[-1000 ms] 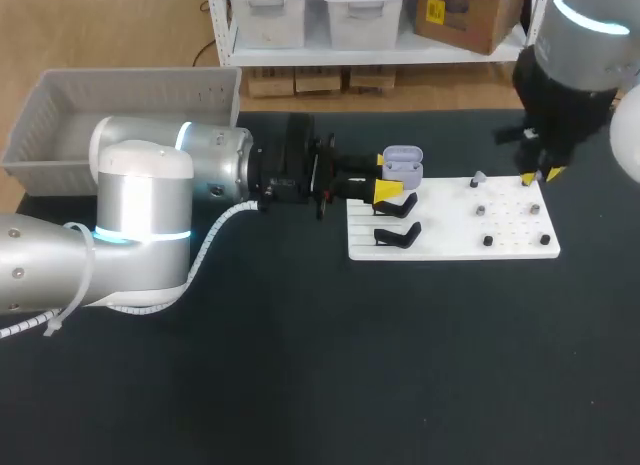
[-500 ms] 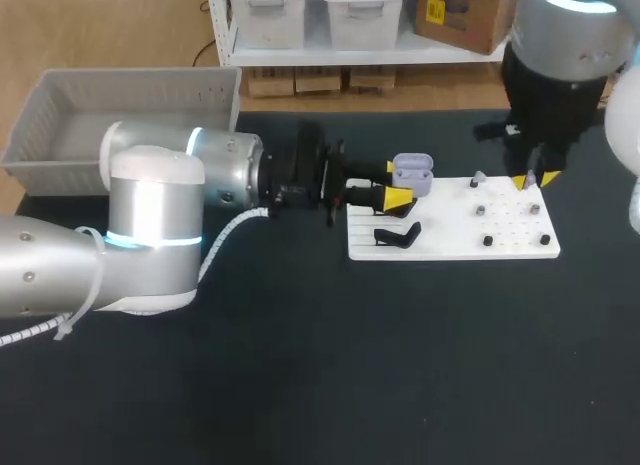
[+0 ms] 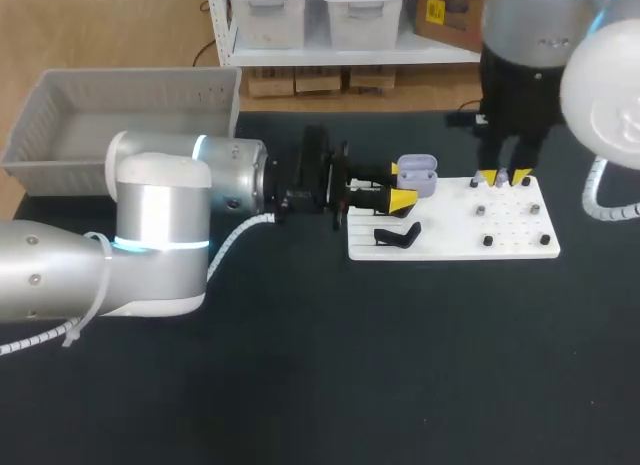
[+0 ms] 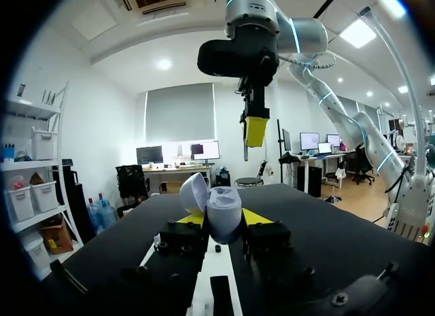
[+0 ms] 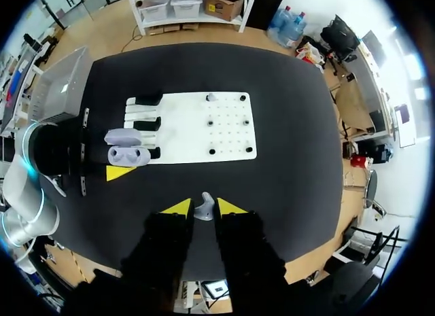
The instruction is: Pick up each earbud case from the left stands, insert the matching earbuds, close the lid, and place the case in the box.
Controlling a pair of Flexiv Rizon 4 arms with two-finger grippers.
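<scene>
Worktop (image 3: 320,365): dark, fills the head view.

Left arm (image 3: 160,215): comes in from 9 o'clock and lies level across the worktop, wrist pointing toward 3 o'clock. It has slid a little further toward 3 o'clock than a second ago.

Right arm (image 3: 525,45): drops in from 1 o'clock, forearm near vertical, fingers pointing straight down. It has shifted toward 9 o'clock over the last second and now hangs over the 12 o'clock edge of the board.

Box (image 3: 130,80): grey bin at 10 o'clock, behind the left arm.

White board (image 3: 510,240): sits right of centre, toward 2 o'clock. Dark pegs dot its right half.

Left claw (image 3: 400,190): clamped on the earbud case (image 3: 415,173), one yellow tip on each side. The case is lavender with its lid up, and it is held above the board's 9 o'clock end. It has been carried slightly toward 3 o'clock since the earlier frame.

Right claw (image 3: 505,177): pinched on the held earbud (image 5: 203,208), a small pale piece between the yellow tips.

Stand (image 3: 397,235): black, on the board at 7 o'clock from the case.

Loose earbud (image 5: 211,97): lies on the board's far edge, next to a peg, unmoved.
</scene>
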